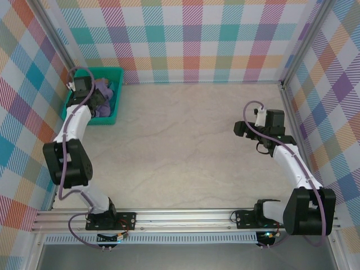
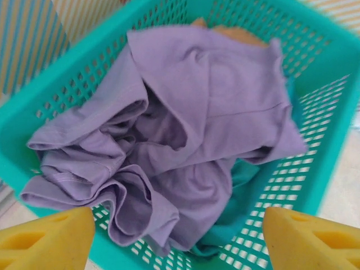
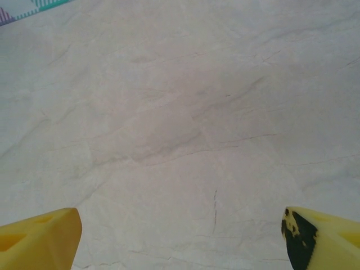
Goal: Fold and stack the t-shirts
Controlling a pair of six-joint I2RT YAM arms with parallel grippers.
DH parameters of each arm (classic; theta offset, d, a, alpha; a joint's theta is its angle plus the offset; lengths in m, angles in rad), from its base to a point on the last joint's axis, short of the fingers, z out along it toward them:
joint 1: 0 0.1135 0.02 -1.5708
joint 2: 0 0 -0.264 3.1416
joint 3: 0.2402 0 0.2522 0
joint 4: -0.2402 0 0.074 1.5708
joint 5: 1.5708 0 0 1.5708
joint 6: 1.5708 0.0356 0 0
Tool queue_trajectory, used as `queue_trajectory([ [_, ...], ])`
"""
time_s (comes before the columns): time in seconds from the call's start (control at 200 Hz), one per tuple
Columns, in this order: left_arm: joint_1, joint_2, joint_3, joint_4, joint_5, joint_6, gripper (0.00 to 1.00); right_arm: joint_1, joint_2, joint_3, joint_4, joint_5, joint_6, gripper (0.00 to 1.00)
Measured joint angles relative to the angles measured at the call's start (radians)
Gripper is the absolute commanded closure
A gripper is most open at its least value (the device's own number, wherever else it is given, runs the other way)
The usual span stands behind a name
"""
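T-shirt [image 2: 225, 107] in lavender lies crumpled in the teal basket [image 2: 318, 73] beneath the left gripper [image 2: 177, 225], spread wide and empty like the right gripper [image 3: 181, 220].

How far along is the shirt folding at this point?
Done: nothing; no shirt lies folded or stacked on the table. In hand: the left gripper hangs open over the crumpled purple shirt in the basket, a tan shirt peeking from under it; the right gripper hovers open above the table. Left: pulling out, folding, stacking.

tan t-shirt [image 2: 239, 35] mostly buried under lavender t-shirt [image 2: 185, 112], basket [image 2: 326, 62] corners cropped
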Motion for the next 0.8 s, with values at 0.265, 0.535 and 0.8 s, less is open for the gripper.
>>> queue_trajectory([
  [0.265, 0.034, 0.246, 0.193, -0.015, 0.056, 0.031, 0.24, 0.000, 0.000, 0.000, -0.038, -0.026, 0.003, 0.10],
  [0.535, 0.035, 0.422, 0.382, -0.059, 0.011, 0.069, 0.22, 0.001, 0.000, 0.000, -0.045, -0.032, 0.003, 0.11],
  [0.8, 0.035, 0.513, 0.449, -0.085, 0.003, 0.093, 0.56, 0.005, -0.005, 0.000, -0.077, -0.038, 0.006, 0.18],
])
